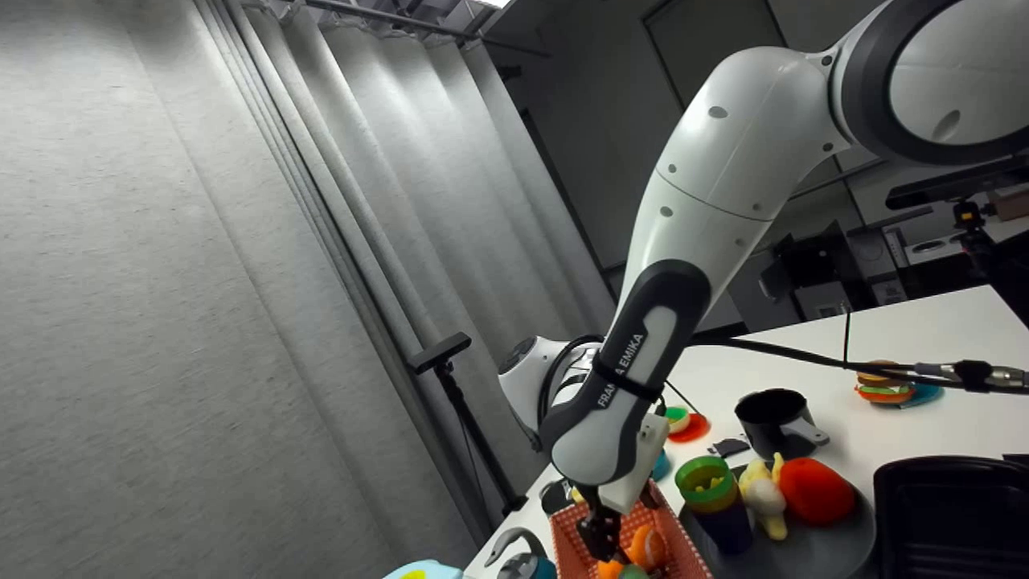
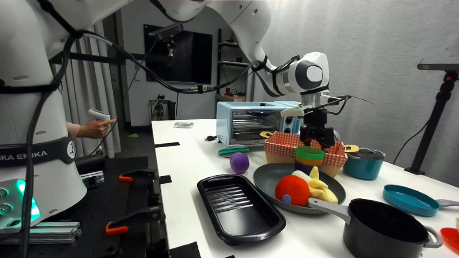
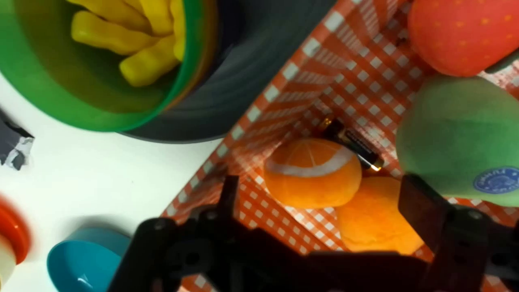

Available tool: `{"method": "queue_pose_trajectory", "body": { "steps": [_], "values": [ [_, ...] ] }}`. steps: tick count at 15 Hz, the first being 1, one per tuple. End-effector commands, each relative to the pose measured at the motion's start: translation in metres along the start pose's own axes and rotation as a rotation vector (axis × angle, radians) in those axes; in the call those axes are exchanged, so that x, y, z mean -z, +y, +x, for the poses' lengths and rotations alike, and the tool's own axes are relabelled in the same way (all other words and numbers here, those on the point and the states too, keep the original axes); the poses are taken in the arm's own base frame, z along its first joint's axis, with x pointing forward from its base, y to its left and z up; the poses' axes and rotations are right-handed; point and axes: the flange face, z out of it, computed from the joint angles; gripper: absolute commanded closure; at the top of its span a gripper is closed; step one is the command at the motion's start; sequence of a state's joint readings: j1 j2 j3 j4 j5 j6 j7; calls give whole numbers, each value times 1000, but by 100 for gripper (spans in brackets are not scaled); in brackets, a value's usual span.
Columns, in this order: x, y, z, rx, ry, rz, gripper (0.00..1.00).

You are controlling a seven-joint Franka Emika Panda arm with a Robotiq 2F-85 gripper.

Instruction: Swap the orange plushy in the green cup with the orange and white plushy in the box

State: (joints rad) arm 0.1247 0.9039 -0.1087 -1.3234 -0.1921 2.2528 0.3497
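The box (image 3: 279, 93) is a red-and-white checked basket, seen in both exterior views (image 1: 568, 537) (image 2: 281, 143). The orange and white plushy (image 3: 314, 176) lies in it against a side wall. The orange plushy (image 3: 377, 219) also lies in the box, touching it. The green cup (image 3: 121, 115) holds yellow stick-shaped pieces; it sits atop a stack of orange and purple cups in the exterior views (image 1: 707, 476) (image 2: 310, 153). My gripper (image 3: 320, 194) is open over the box, the orange plushy beside its right finger. In an exterior view its fingers (image 2: 317, 143) reach down to the box.
A green plush (image 3: 458, 138), a red plush (image 3: 462, 36) and a battery (image 3: 352, 144) lie in the box. The cups stand on a grey plate (image 2: 267, 179) with a red round toy (image 2: 292, 190) and a yellow-white toy (image 2: 319, 186). A teal pot (image 2: 364, 166) stands beside the box.
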Motion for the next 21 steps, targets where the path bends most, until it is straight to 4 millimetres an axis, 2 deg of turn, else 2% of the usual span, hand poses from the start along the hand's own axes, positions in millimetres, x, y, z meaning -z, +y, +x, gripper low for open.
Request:
{"method": "queue_pose_trajectory", "body": {
  "steps": [1, 3, 5, 6, 7, 10, 12, 16, 21],
  "values": [
    [-6, -2, 6, 11, -27, -4, 0],
    [-10, -2, 5, 11, -34, -7, 0],
    [-15, -2, 4, 14, -41, -9, 5],
    [-17, -1, 4, 13, -48, -8, 15],
    [-20, 1, 4, 13, -52, -9, 31],
    [-25, 5, 5, 12, -55, -18, 57],
    [-23, 9, 6, 8, -50, -24, 72],
    [-3, 14, 4, 12, -17, -39, 96],
    [42, 5, -10, 28, 41, -33, 96]
  ]
}}
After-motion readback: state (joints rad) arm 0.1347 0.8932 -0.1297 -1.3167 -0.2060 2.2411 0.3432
